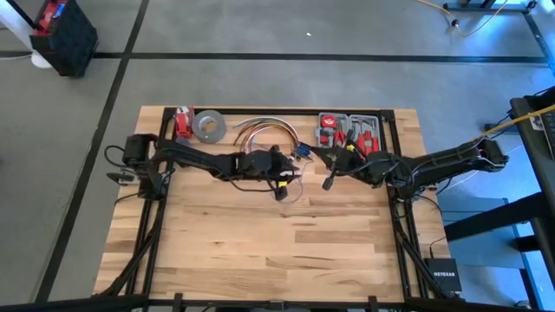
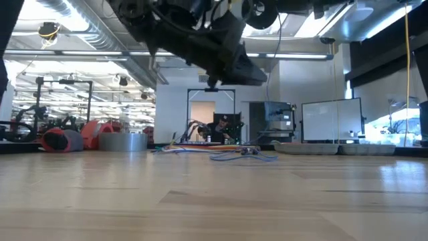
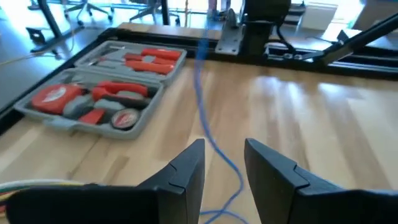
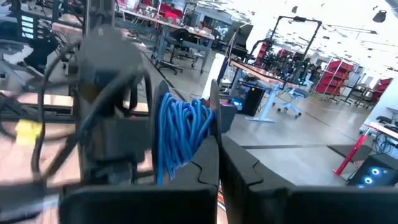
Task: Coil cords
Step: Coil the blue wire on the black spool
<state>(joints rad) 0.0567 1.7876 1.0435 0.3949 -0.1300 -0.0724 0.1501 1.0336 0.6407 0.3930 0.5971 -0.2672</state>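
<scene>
1. Your left pincer (image 3: 224, 171): fingers parted, hovering over the worktop (image 1: 260, 243) above the blue cord (image 3: 208, 134).
2. Your right pincer (image 4: 214, 146): clamped on a coiled loop of that cord (image 4: 180, 134), raised beside the tool case (image 1: 349, 130).

left arm reaching in from frame left to center, left gripper (image 1: 286, 180) fingers apart | right arm stretched in from frame right, right gripper (image 1: 329, 170) fingers pinched nearly together
</scene>
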